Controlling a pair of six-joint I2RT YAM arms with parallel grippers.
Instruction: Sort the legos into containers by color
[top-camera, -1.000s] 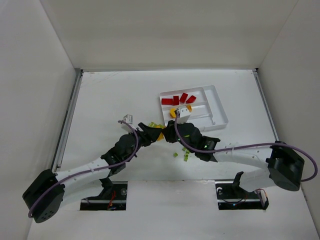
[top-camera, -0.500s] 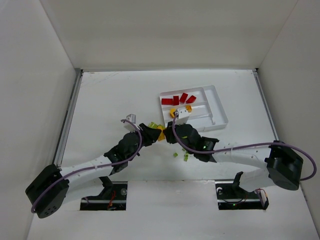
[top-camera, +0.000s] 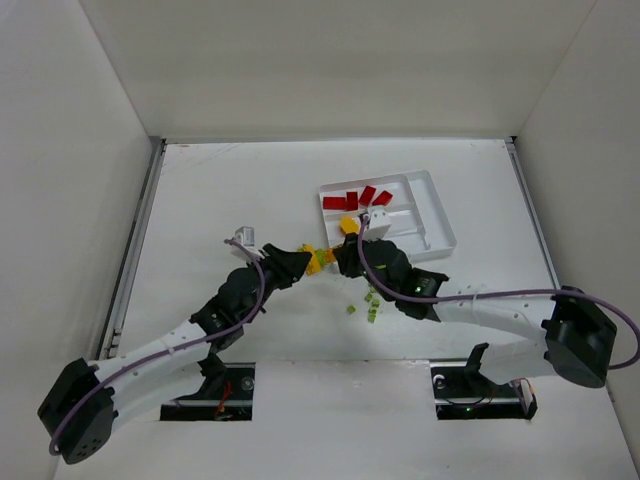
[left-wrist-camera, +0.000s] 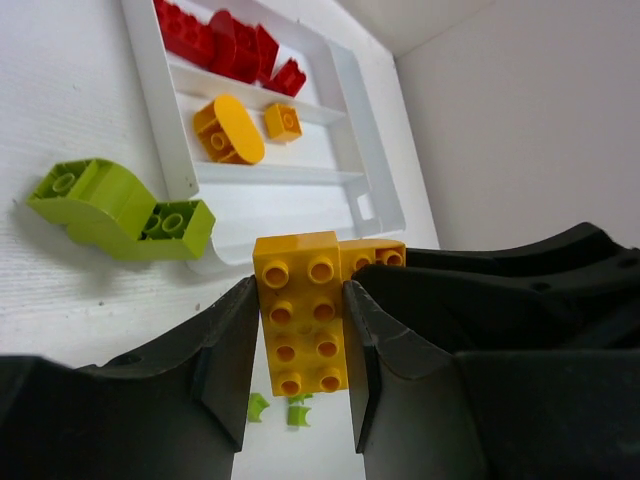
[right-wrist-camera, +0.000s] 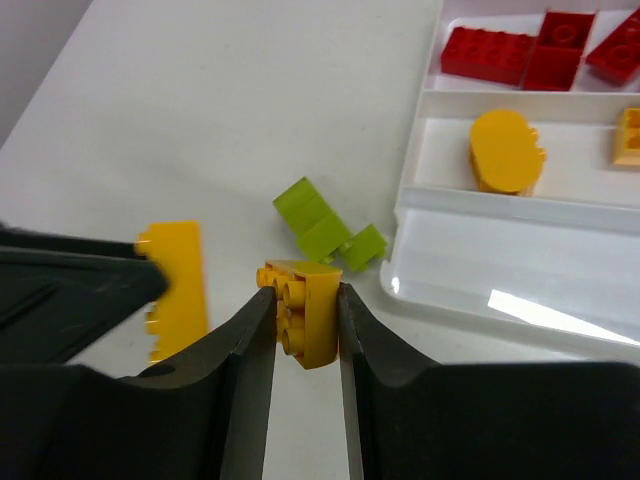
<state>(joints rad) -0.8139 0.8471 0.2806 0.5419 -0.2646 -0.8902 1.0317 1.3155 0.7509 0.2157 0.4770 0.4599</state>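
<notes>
While the left gripper (left-wrist-camera: 300, 288) clamps a long yellow brick (left-wrist-camera: 303, 330), the right gripper (right-wrist-camera: 305, 300) pinches a short yellow brick (right-wrist-camera: 308, 325) just beside it. Near both, the tray (right-wrist-camera: 412, 170) holds red bricks (right-wrist-camera: 520, 50) in one slot and yellow pieces (right-wrist-camera: 505, 150) in the next. A green brick (right-wrist-camera: 320, 225) lies just outside its corner.

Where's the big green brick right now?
Left wrist view: the green brick lies on the table just outside the tray's wall, up and left of the held yellow brick.
</notes>
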